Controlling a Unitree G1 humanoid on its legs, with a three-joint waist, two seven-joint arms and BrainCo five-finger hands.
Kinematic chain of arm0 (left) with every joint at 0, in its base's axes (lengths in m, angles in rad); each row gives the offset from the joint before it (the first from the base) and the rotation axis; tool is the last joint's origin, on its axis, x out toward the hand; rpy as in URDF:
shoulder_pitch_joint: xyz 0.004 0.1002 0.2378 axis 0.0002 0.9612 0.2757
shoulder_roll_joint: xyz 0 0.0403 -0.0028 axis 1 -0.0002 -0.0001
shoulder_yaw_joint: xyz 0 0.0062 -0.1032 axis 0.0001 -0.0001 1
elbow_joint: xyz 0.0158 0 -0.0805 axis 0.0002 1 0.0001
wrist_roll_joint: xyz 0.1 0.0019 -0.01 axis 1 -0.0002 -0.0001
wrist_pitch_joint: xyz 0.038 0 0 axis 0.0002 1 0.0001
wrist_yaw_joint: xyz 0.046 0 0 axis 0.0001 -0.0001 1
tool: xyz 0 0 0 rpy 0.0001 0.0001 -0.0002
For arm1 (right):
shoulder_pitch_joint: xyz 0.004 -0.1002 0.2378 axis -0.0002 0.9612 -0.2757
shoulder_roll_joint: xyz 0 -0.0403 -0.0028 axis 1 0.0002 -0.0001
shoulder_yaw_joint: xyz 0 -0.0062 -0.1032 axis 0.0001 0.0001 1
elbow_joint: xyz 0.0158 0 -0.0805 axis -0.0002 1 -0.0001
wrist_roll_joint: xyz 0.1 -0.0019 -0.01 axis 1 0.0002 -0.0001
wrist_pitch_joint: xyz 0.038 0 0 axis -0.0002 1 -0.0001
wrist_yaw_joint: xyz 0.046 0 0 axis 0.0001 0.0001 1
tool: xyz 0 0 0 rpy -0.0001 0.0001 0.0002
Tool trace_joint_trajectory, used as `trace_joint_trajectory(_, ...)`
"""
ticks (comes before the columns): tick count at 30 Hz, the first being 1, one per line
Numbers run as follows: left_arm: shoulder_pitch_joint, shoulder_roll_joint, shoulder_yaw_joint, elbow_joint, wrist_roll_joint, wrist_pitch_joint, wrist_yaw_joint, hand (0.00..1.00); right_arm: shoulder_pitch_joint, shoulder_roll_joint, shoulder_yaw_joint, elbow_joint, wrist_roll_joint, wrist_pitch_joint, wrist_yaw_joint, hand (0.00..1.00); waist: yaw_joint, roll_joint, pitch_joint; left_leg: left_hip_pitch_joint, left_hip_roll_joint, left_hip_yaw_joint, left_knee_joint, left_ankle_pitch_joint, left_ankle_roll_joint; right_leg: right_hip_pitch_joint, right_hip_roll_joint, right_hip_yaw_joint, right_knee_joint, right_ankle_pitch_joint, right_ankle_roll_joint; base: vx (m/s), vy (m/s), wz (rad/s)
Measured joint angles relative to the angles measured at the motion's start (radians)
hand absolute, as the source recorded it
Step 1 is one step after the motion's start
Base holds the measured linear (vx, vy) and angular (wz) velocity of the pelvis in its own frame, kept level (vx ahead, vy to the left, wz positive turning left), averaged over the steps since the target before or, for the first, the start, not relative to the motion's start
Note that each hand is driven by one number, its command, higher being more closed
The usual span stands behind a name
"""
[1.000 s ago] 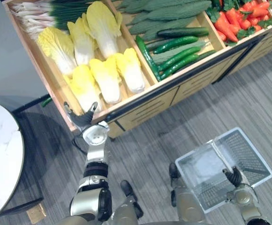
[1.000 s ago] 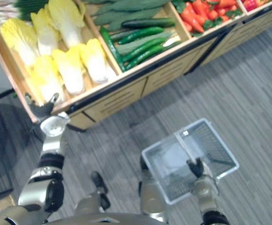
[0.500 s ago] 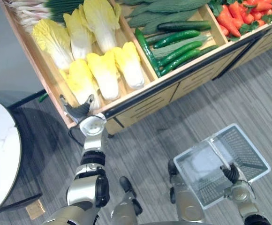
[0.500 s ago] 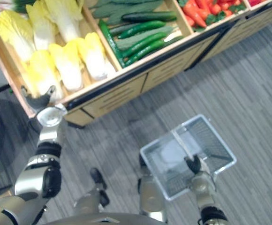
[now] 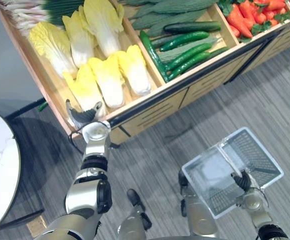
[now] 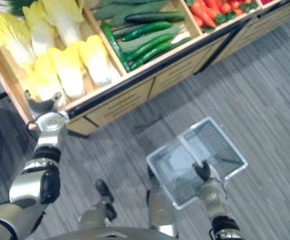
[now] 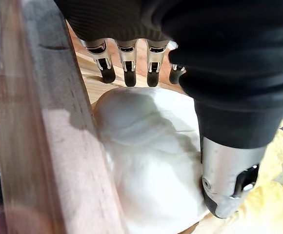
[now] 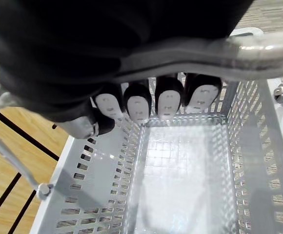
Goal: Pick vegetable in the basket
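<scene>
Left hand (image 5: pixel 85 115) open at cabbage (image 5: pixel 85 89)
Cabbage base at centre of the left wrist view, between fingers (image 7: pixel 128 68) and thumb (image 7: pixel 227 180); right hand (image 5: pixel 241 180) clamped on basket (image 5: pixel 260 152) handle (image 8: pixel 268 41).

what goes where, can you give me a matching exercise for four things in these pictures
Things:
1 cabbages
2 cucumbers
3 carrots
4 basket

Places:
a hanging from the right hand
b just right of the cucumbers
c at the left hand
d between the cabbages and the carrots

Pairs: 1-c, 2-d, 3-b, 4-a
</scene>
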Motion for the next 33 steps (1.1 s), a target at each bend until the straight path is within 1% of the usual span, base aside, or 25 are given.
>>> trace_joint_trajectory(4,-0.003,0.000,-0.008,0.002,0.051,0.020,0.000,0.00,-0.009,-0.001,0.013,-0.006,0.000,-0.011,0.000,1.00,0.001,0.003,0.002,0.001,0.000,0.003,0.001,0.000,0.000,-0.001,0.000,0.001,0.000,0.000,0.000,0.00,-0.003,-0.01)
trace_joint_trajectory(7,-0.003,0.000,-0.041,0.004,0.121,0.052,-0.002,0.00,-0.012,-0.014,0.032,-0.015,0.000,-0.024,0.000,1.00,0.003,0.006,0.004,0.000,-0.001,0.005,0.004,0.000,0.000,-0.001,-0.002,0.001,0.000,0.000,0.000,0.00,0.000,0.00)
trace_joint_trajectory(8,-0.003,-0.001,-0.047,0.004,0.135,0.055,-0.003,0.00,-0.012,-0.017,0.032,-0.016,0.000,-0.027,0.000,1.00,0.003,0.007,0.004,0.000,-0.002,0.005,0.005,0.000,0.000,-0.001,-0.002,0.001,0.000,0.000,0.000,0.00,0.000,0.00)
trace_joint_trajectory(9,-0.003,-0.001,-0.061,0.004,0.162,0.070,-0.004,1.00,-0.014,-0.019,0.032,-0.023,0.000,-0.030,0.000,1.00,0.003,0.009,0.006,0.000,-0.002,0.006,0.005,0.000,0.000,-0.001,-0.002,0.001,0.000,0.000,0.000,0.00,0.000,0.00)
trace_joint_trajectory(12,-0.002,-0.004,-0.073,0.003,0.198,0.072,0.004,1.00,-0.014,-0.019,0.032,-0.036,0.000,-0.032,-0.001,1.00,0.006,0.014,0.009,-0.001,-0.001,0.011,0.005,0.000,-0.001,-0.004,-0.002,0.001,0.002,0.000,0.000,0.00,0.000,0.00)
trace_joint_trajectory(16,-0.002,-0.006,-0.080,-0.005,0.210,0.072,0.004,1.00,-0.014,-0.019,0.032,-0.048,0.000,-0.033,-0.001,1.00,0.013,0.018,0.011,-0.006,-0.002,0.021,0.005,0.000,-0.001,-0.013,-0.003,0.005,0.006,0.000,0.000,0.00,-0.002,-0.01)
trace_joint_trajectory(23,0.001,-0.016,-0.088,-0.007,0.210,0.071,0.001,1.00,-0.013,-0.019,0.032,-0.049,0.000,-0.034,-0.005,1.00,0.026,0.022,0.013,-0.005,-0.002,0.030,0.005,0.000,-0.001,-0.015,-0.003,0.006,0.006,0.000,0.000,0.00,-0.001,-0.01)
trace_joint_trajectory(29,0.007,-0.017,-0.097,-0.007,0.193,0.069,-0.003,1.00,-0.006,-0.019,0.031,-0.050,0.000,-0.034,-0.008,1.00,0.026,0.026,0.011,0.000,-0.003,0.029,0.005,0.000,-0.001,-0.010,-0.005,0.004,0.006,0.000,0.000,0.02,-0.012,0.00)
trace_joint_trajectory(33,0.016,-0.021,-0.099,-0.007,0.180,0.068,-0.018,1.00,-0.001,-0.018,0.031,-0.047,0.000,-0.034,-0.008,1.00,0.026,0.029,0.010,0.017,-0.004,0.026,0.005,0.000,-0.001,0.008,-0.008,0.002,0.004,0.000,0.000,0.00,0.000,0.00)
